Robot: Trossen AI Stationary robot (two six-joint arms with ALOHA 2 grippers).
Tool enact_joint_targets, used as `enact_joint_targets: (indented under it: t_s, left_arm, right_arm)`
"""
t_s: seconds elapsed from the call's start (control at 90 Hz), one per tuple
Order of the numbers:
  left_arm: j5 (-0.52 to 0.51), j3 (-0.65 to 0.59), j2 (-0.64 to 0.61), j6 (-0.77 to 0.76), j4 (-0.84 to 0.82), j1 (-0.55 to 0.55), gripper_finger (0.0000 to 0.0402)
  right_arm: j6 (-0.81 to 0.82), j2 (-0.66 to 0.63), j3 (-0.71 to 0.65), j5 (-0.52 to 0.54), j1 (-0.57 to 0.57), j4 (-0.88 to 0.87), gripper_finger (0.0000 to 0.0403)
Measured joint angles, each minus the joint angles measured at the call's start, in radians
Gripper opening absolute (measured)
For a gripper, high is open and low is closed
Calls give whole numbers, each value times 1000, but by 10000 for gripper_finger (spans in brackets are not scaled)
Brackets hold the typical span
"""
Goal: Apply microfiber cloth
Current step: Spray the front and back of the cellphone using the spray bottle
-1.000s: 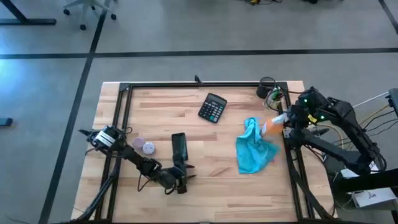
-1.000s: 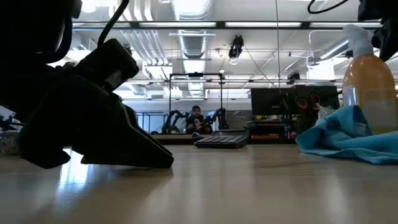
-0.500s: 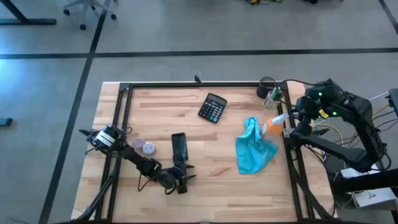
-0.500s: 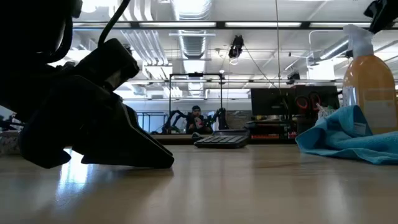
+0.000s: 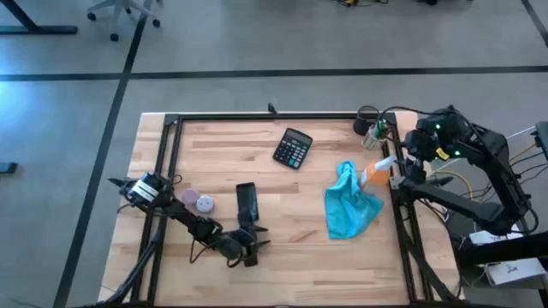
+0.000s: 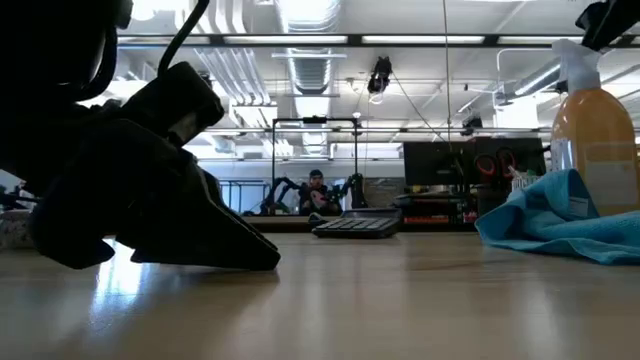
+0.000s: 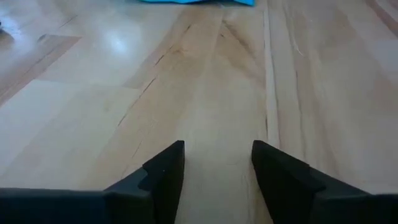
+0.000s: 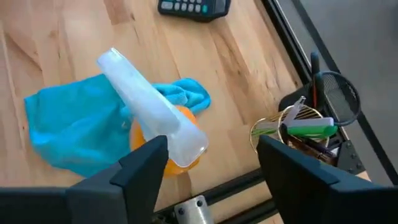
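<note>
microfiber cloth (image 5: 349, 205) lies crumpled lengthwise toward the table's near edge in the high view beside an orange spray bottle (image 5: 377, 172), while the wrist views show the left gripper (image 7: 216, 163) released on bare wood and the right gripper (image 8: 211, 163) released above the bottle, near a wire cup (image 8: 292, 130) of pens.

So the left gripper (image 7: 217, 163) is sitting low over the wooden table (image 7: 124, 93), basically hugging the surface. Its two dark fingers (image 7: 163, 174) are sitting apart with a clear strip of bare wood showing between them, nothing in the gap. The boards are running away from the camera, with seams and grain lines converging toward the far end, and there's a bright glare patch shining off the wood. Way out at the far edge, a thin sliver of the turquoise microfiber cloth (image 7: 186, 2) is peeking in, well apart from the fingers.
</note>
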Motion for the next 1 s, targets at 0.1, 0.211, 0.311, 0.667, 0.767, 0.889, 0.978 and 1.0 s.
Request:
enact_joint_targets:
  t_s: [0.1,0.211,0.311,0.667,0.767,0.889,0.978,1.0]
  left_arm:
    - [0,0,0,-7,0,0,182]
    - [0,0,0,-8,0,0,182]
    - [0,0,0,-8,0,0,178]
    - [1,0,0,-8,2,0,165]
    - [1,0,0,-8,2,0,164]
    - [1,0,0,-8,2,1,168]
    - [0,0,0,-8,1,1,171]
    - [0,0,-1,-8,1,1,172]
  right_arm:
    - [-2,1,-36,-31,0,3,239]
    - [-1,0,-78,-108,0,21,224]
    - [5,1,-111,-145,0,30,206]
    - [7,2,-152,-204,0,59,105]
    - [7,0,-152,-207,0,64,85]
    - [22,0,-139,-206,0,78,86]
    - [46,0,-113,-205,0,84,90]
    - [51,0,-104,-205,0,84,89]
